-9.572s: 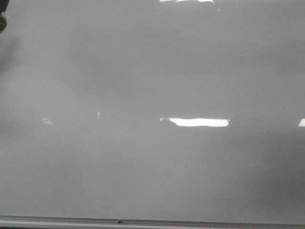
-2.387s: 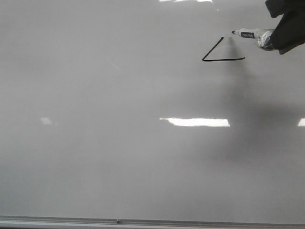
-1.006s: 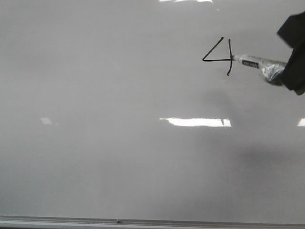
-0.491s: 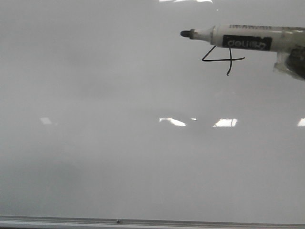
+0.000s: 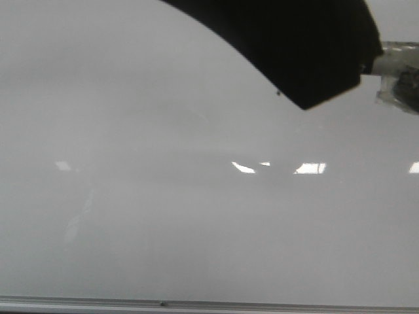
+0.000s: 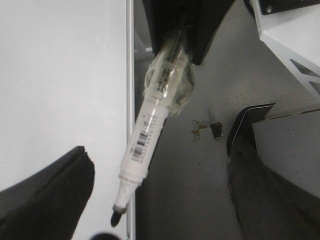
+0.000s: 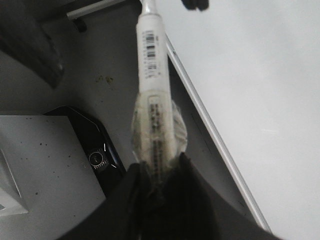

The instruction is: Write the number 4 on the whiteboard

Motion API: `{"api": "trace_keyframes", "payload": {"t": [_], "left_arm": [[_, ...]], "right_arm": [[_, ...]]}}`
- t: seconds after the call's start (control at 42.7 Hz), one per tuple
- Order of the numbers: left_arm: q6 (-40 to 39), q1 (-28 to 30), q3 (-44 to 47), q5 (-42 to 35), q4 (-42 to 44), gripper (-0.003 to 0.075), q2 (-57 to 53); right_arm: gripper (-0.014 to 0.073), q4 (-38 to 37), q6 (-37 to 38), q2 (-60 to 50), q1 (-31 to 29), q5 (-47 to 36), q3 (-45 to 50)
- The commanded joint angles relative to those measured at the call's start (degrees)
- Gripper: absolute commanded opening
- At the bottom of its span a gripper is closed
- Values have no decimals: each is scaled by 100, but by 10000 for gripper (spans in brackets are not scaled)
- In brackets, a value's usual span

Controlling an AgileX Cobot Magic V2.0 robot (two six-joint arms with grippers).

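Observation:
The whiteboard [image 5: 163, 216] fills the front view. The number 4 is hidden behind a large black shape [image 5: 308, 46], my left gripper close to the camera. My right gripper [image 7: 160, 175] is shut on a white marker [image 7: 152, 60] wrapped in clear tape. The marker's body [image 5: 399, 57] shows at the right edge of the front view. In the left wrist view the marker [image 6: 147, 135] hangs from the right gripper [image 6: 182, 25]. Its black tip lies between the wide-apart fingers of my left gripper [image 6: 160, 197], which is open and empty.
The board's thin metal edge strip [image 5: 196, 303] runs along the bottom and also shows in both wrist views [image 6: 129, 75] [image 7: 215, 140]. Beyond the board are grey floor, white equipment boxes [image 6: 295, 35] and a black device with a dial [image 7: 97, 150].
The 4 was completed on the board, then the marker lifted off and came towards the camera. Now my left gripper has moved in over the marker's tip and covers the 4.

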Motion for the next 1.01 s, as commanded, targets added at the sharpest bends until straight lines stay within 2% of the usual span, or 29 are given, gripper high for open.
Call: {"api": "trace_keyframes", "payload": {"t": [0.0, 0.094, 0.164, 0.398, 0.562, 0.679, 0.796, 0.889, 0.936, 0.983], "left_arm": [[65, -63, -215, -443, -143, 534, -39], [143, -63, -215, -503, -158, 529, 78], [141, -63, -215, -538, -169, 491, 140], [141, -63, -215, -660, -193, 218, 160], [141, -63, -215, -771, -214, 92, 160], [141, -63, -215, -771, -214, 40, 160], [131, -63, -215, -771, -214, 27, 160], [-43, -49, -215, -735, -24, 27, 148], [-369, -49, -215, -678, 361, 28, 135], [-903, -49, -215, -635, 998, 27, 110]], "right_arm": [[-60, 80, -61, -44, 12, -272, -181], [-60, 80, -61, -44, 12, -272, -181], [-60, 80, -61, -44, 12, -272, -181], [-60, 80, -61, -44, 12, -278, -181], [-19, 80, -61, -44, 12, -281, -181], [160, 80, -56, -44, 12, -281, -181], [367, 75, -33, -44, 12, -326, -181], [496, -28, -18, -46, -31, -359, -181], [533, -312, 180, -92, -140, -403, -181], [528, -709, 590, -164, -310, -491, -181]]}}
